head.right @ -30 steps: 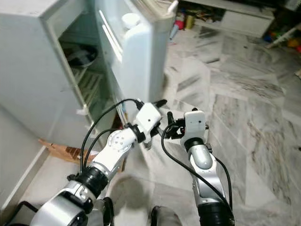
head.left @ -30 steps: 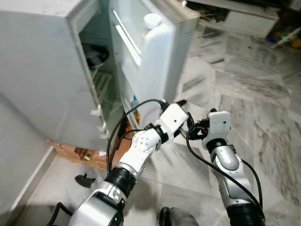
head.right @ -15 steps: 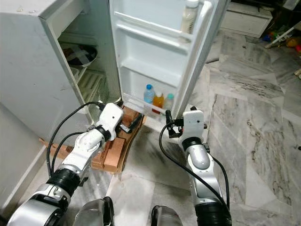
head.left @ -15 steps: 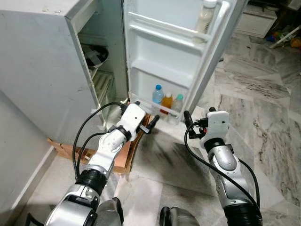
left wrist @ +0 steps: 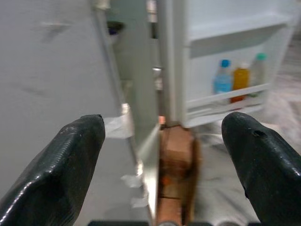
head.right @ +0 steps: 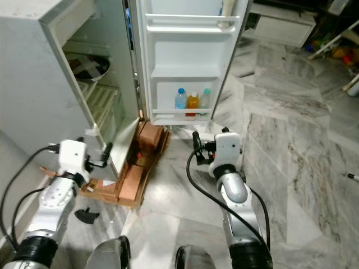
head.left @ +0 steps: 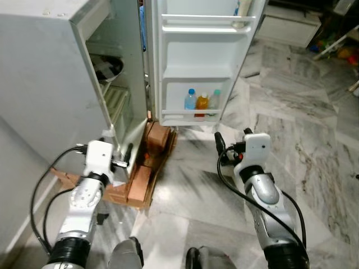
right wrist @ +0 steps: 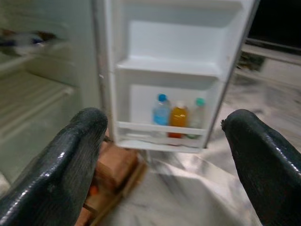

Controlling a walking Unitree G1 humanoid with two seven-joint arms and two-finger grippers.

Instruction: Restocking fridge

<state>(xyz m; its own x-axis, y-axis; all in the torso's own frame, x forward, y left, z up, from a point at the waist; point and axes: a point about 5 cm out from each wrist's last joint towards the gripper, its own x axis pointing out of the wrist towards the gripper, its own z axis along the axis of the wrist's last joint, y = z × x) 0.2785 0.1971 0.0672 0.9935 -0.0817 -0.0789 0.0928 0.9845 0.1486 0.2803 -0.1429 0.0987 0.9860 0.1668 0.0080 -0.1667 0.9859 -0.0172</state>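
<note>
The white fridge (head.left: 50, 84) stands with its door (head.left: 196, 61) swung wide. On the door's lowest shelf stand three bottles: a blue-capped one (head.left: 190, 101), an orange one (head.left: 202, 102) and a green-capped one (head.left: 215, 102). My left gripper (head.left: 126, 154) is low by the front corner of the fridge body, open and holding nothing (left wrist: 164, 132). My right gripper (head.left: 219, 147) hangs over the floor in front of the door, open and holding nothing (right wrist: 162, 127), and faces the bottle shelf.
Bricks and flattened cardboard (head.left: 151, 162) prop up the fridge at its base. A dark bowl (head.left: 106, 67) sits on a shelf inside. Another bottle (head.left: 242, 7) stands in the door's top shelf. A small black object (head.right: 87, 213) lies on the marble floor (head.left: 314, 140).
The fridge door has swung from nearly edge-on to wide open. My left arm has drawn back from the door to the fridge's front corner. The right arm has barely moved.
</note>
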